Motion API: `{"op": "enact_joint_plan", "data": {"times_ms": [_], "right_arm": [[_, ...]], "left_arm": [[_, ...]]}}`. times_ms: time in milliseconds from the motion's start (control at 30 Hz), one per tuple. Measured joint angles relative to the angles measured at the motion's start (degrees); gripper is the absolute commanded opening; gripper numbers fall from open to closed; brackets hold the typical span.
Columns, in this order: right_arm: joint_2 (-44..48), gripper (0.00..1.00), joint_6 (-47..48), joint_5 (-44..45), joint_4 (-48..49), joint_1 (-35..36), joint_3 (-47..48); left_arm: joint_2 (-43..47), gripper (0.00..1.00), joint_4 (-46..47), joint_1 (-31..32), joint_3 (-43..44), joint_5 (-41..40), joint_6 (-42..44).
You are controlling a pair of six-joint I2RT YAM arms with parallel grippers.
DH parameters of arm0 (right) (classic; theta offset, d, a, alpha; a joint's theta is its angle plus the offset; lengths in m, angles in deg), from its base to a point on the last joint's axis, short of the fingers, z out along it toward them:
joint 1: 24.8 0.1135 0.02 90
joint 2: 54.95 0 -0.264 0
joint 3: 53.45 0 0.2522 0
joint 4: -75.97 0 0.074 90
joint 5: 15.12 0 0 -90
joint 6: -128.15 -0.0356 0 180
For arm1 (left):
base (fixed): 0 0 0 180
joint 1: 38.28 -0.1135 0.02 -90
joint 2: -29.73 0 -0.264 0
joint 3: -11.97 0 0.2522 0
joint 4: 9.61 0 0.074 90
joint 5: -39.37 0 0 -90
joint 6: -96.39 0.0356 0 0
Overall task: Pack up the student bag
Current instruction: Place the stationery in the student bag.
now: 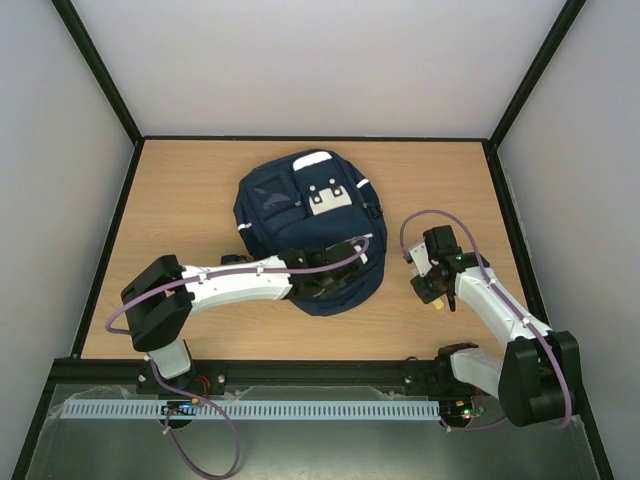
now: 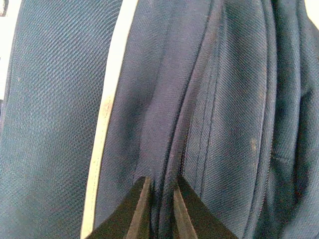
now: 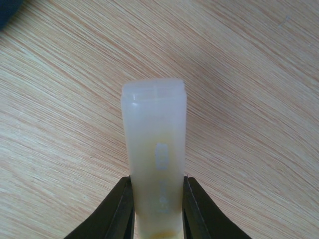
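Observation:
The navy student bag (image 1: 300,215) lies in the middle of the table, white patches and stripes up. My left gripper (image 1: 335,275) rests on its near right side. In the left wrist view the bag's fabric (image 2: 60,99) fills the frame, and my left gripper (image 2: 160,199) is shut on a fold of fabric by the zip seam (image 2: 199,114). My right gripper (image 1: 432,285) stands to the right of the bag over bare table. It is shut on a translucent white rectangular block (image 3: 155,149), held between both fingers of my right gripper (image 3: 157,209).
The wooden table (image 1: 180,200) is boxed by grey walls with a black frame. A purple cable (image 1: 420,222) loops above the right wrist. A corner of the bag shows at the top left of the right wrist view (image 3: 10,10).

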Motion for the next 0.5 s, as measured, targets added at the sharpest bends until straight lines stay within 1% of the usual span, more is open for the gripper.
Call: {"op": "enact_joint_plan", "data": {"times_ms": [167,267,400,500], "right_arm": [[0.85,0.01,0.13,-1.92,-0.81,0.0,0.04],[3.65,0.01,1.25,-4.72,-2.19,0.0,0.44],[9.44,0.01,4.2,-10.32,-5.03,0.46,3.06],[10.73,0.01,6.27,-12.52,-6.45,2.86,6.47]], "left_arm": [[-0.39,0.02,0.2,-0.09,0.31,-1.73,0.07],[0.17,0.02,0.26,-0.46,0.31,-2.08,-0.07],[3.3,0.02,0.46,-2.08,0.31,-1.7,-0.15],[6.73,0.02,0.96,-4.39,0.31,-0.48,-0.44]]}}
